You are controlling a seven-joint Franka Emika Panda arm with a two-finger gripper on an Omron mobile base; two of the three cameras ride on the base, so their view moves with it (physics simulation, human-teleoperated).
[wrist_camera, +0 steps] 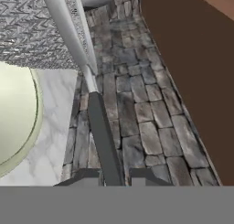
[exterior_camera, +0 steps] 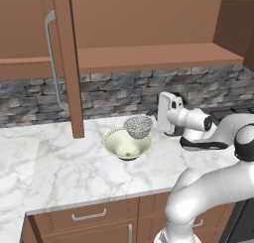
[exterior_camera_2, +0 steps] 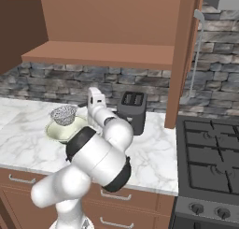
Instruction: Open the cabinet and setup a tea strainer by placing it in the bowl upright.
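1. Gripper (wrist_camera: 115, 175) nearest cam, clamped on strainer (exterior_camera: 138, 126) handle, near its dark end.
2. Mesh basket sits ahead of gripper, over bowl (exterior_camera: 126, 144) rim, tilted, prob. just touching.
3. Strainer looks light, thin stiff wire; long handle gives leverage, may twist or slip if bumped.
4. Bowl on countertop (exterior_camera: 74, 167) below and ahead, looks light, could slide.
5. Cabinet (exterior_camera: 69, 63) door open, above and beyond bowl.

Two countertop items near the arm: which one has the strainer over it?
The pale cream-green cone-shaped bowl, with the silver wire-mesh tea strainer at its rim. The black toaster stands apart, further right.
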